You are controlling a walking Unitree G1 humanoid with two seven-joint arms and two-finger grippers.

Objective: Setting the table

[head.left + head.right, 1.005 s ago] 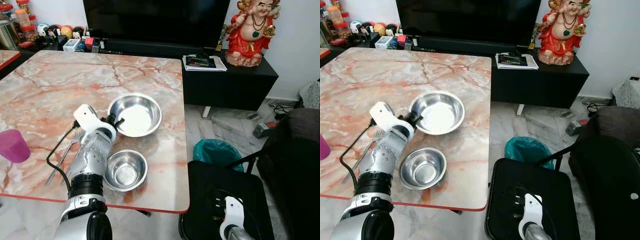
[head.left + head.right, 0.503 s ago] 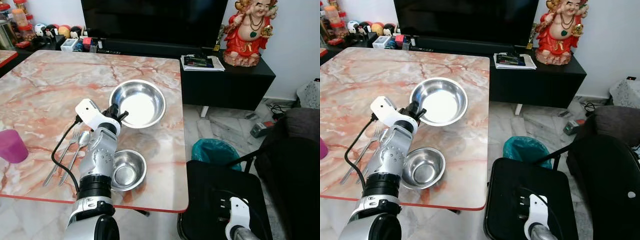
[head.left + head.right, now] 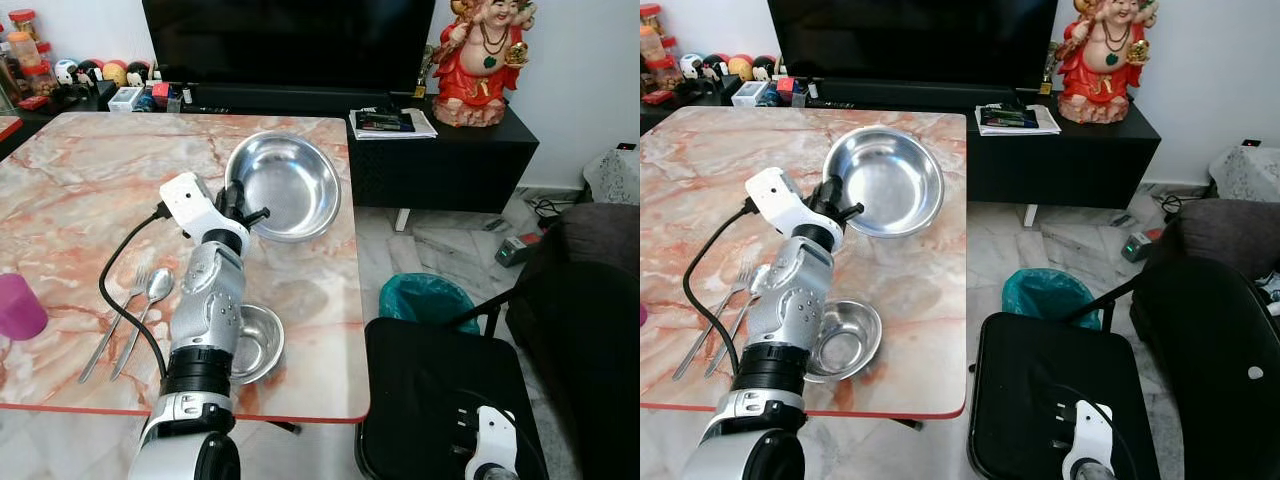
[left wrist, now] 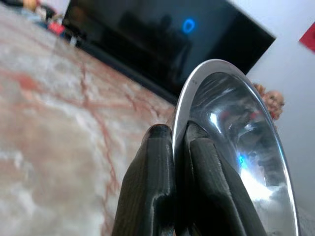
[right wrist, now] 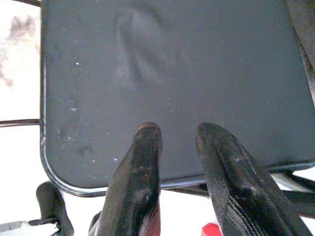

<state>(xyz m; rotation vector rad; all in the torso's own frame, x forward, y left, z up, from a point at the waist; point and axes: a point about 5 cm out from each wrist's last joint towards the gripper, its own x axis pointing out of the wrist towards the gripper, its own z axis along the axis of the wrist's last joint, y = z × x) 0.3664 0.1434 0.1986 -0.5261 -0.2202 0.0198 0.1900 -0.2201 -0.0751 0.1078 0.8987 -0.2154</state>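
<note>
I'm pinching the near rim of the large steel bowl (image 3: 288,186) with the left claw (image 4: 173,147), one finger inside the rim and one outside, closed tight on the thin edge. The bowl is hanging tilted above the marble counter (image 3: 90,190), toward its far right part, mouth facing up and toward me. Just below my forearm the small steel bowl (image 3: 250,342) is sitting near the counter's front edge, with the fork (image 3: 112,322) and spoon (image 3: 145,305) lying side by side to its left and a purple cup (image 3: 20,306) at the left edge. The right claw (image 5: 178,142) is hanging idle over the black chair seat (image 5: 172,64), fingers parted, holding nothing. An edge pinch like this probably slips easily, so I'm planning on levelling the wrist and lowering slowly, letting the base touch flat before releasing.
</note>
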